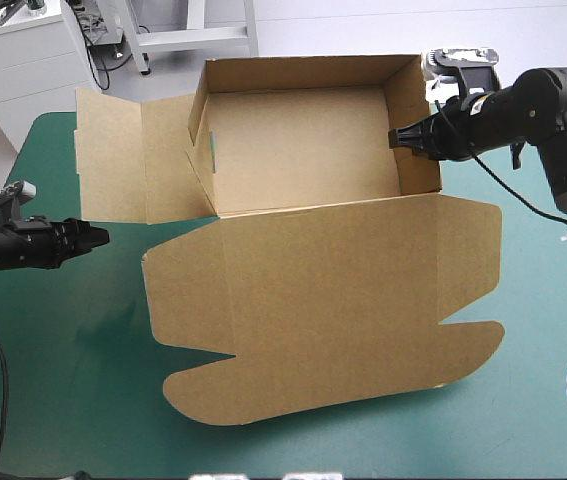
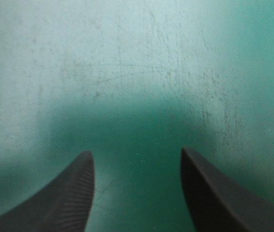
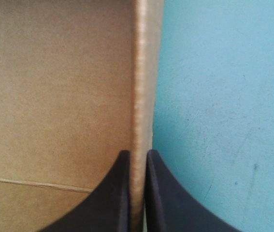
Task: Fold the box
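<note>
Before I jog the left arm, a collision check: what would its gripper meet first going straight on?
Likely the box lid, its left edge, seen from above; the left gripper itself sees only teal-green cover, so height is unclear.

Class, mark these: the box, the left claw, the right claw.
box [image 1: 303, 150], high view, tray floor.
left claw [image 2: 136, 152], left wrist view, midway between open fingertips.
right claw [image 3: 137, 154], right wrist view, midway between shut fingertips.
</note>
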Controlling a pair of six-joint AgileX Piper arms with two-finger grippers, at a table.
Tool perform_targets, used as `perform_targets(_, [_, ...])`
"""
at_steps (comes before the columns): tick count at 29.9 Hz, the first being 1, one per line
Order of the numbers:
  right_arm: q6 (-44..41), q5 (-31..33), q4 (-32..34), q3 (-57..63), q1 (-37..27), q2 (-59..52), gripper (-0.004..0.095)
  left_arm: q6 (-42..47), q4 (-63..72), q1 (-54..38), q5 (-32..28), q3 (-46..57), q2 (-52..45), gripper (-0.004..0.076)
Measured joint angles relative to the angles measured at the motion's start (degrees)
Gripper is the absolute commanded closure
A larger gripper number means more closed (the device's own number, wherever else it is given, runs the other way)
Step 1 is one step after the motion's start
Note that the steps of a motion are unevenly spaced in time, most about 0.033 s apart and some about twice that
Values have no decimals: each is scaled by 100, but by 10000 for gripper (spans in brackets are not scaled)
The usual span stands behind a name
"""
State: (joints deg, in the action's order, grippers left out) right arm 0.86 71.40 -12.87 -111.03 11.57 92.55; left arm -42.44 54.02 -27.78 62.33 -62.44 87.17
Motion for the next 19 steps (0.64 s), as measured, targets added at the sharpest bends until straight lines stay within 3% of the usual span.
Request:
perform_targets(11, [0, 0, -315, 0, 0, 0, 926, 257, 21, 970, -190, 0, 181, 201])
perform_targets(19, [177, -5, -1114, 0, 0, 0, 925, 257, 244, 1399, -521, 0, 371, 201])
